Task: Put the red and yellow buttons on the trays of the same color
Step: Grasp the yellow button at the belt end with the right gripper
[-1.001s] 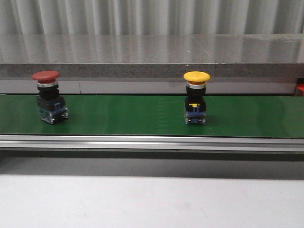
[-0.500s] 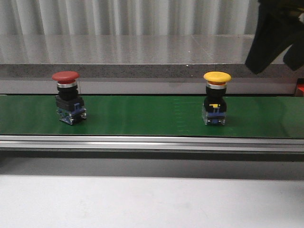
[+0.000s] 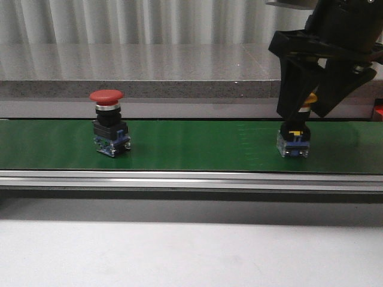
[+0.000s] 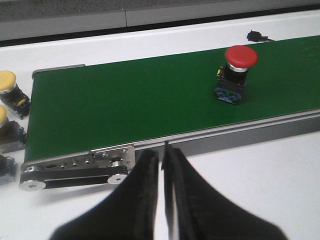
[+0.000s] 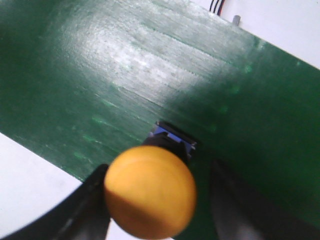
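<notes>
A red button [image 3: 107, 96] stands upright on the green conveyor belt [image 3: 191, 146], left of centre. It also shows in the left wrist view [image 4: 240, 56], far from my left gripper [image 4: 162, 159], which is shut and empty over the white table in front of the belt. A yellow button [image 3: 294, 142] stands on the belt at the right. My right gripper [image 3: 307, 106] is open and straddles its cap. In the right wrist view the yellow cap [image 5: 150, 197] sits between the fingers [image 5: 90, 202]. No trays are in view.
Spare yellow buttons [image 4: 8, 83] lie off the belt's end, near its metal roller bracket [image 4: 77, 167]. A grey stone ledge [image 3: 179, 66] runs behind the belt. The belt's aluminium rail [image 3: 191, 178] borders the white table [image 3: 179, 251].
Both buttons have travelled to the right on the belt. My right gripper has come down from the upper right and now straddles the yellow button's cap.
</notes>
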